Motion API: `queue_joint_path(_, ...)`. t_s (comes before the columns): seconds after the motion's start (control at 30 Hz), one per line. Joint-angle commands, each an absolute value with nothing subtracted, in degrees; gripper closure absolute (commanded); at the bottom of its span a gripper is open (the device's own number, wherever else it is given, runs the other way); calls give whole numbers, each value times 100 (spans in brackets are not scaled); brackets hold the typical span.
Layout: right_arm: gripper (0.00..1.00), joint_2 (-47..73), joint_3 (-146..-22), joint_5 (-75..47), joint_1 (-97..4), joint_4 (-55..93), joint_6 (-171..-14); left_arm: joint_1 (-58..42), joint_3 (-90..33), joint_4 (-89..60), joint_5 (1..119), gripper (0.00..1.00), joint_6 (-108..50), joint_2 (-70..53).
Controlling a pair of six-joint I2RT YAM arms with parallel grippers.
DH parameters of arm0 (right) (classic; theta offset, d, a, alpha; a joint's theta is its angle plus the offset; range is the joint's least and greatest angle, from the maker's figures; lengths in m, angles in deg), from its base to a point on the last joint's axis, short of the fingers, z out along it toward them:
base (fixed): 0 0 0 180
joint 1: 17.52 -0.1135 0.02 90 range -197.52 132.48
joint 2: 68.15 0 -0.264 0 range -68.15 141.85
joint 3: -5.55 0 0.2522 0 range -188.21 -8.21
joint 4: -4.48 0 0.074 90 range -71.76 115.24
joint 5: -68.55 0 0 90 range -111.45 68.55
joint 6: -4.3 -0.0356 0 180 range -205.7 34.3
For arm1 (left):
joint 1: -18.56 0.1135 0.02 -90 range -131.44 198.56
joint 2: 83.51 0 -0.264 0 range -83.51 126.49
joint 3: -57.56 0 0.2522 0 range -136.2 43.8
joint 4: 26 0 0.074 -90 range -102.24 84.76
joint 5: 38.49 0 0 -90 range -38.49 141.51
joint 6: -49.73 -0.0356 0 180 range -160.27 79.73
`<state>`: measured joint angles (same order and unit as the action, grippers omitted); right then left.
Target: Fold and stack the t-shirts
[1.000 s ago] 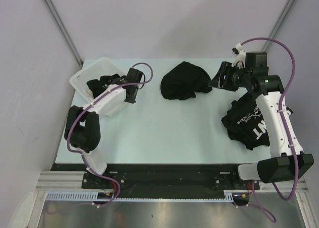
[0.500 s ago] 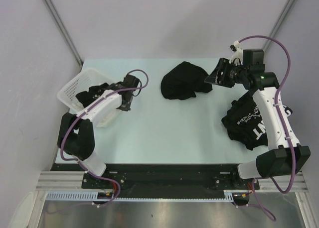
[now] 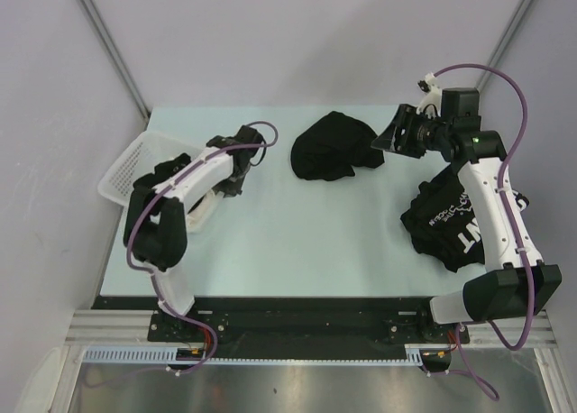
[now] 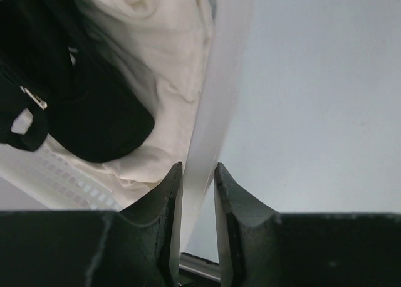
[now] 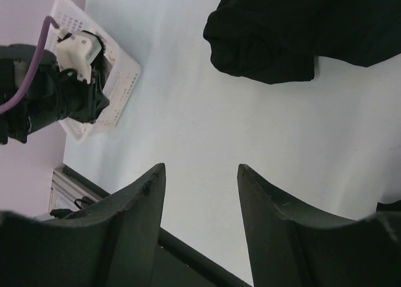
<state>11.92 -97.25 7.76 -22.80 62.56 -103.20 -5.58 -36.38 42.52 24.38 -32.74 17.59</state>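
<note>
Shifted to table's (image 3: pixel 297 242) left edge, white slotted plastic basket (image 3: pixel 122 167), clamped by left gripper (image 4: pixel 195 174), holds black t-shirts (image 4: pixel 94 111); right gripper (image 5: pixel 200 174) gapes.

The left arm (image 3: pixel 194 174) and right arm (image 3: pixel 489 201) have white link shells and black joint housings. A purple cable (image 3: pixel 487 68) runs along each. A green light (image 3: pixel 475 142) glows at the upper right. The left hand (image 4: pixel 197 172) and right hand (image 5: pixel 200 171) each end in two dark wedge-shaped fingers (image 5: pixel 135 224).
</note>
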Motion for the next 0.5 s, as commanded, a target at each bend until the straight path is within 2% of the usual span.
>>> queue_joint_path(0.0, 45, 1051, -9777, 808, -2200, 6324, -10205, -596, -4688, 4286, 2708, 100, -3121, 2939)
queue_joint_path(0.23, 45, 796, -9699, 526, -2156, 6780, -10012, -254, -6805, 4550, 2673, 100, -3394, 4312)
queue_joint_path(0.37, 45, 717, -9619, 360, -2191, 6974, -9933, 80, -8614, 4919, 2848, 100, -3385, 5200)
queue_joint_path(0.47, 45, 717, -9558, 254, -2244, 7097, -9889, 370, -8803, 4692, 3042, 100, -3227, 5395)
